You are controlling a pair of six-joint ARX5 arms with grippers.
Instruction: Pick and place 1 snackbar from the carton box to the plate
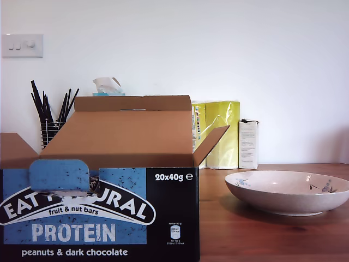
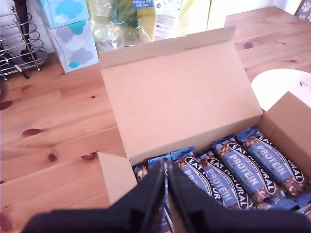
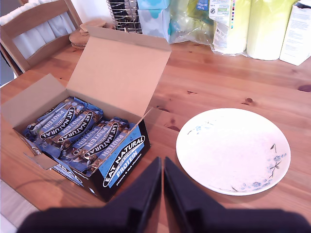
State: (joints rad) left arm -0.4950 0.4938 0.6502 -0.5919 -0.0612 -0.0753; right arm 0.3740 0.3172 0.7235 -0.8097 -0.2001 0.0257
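The carton box stands open at the exterior view's left, its lid flap folded back. Several snackbars in blue wrappers lie side by side inside it, also seen as a row of snackbars in the second wrist view. The plate sits empty at the exterior view's right, beside the box. My first gripper is shut above the bars at one end of the box, with nothing seen between its fingers. My second gripper is shut over the table between the box and the plate. Neither gripper shows in the exterior view.
Behind the box are a wire rack of black utensils, a tissue box, yellow packs and a small white carton along the wall. A wooden chair stands by the table.
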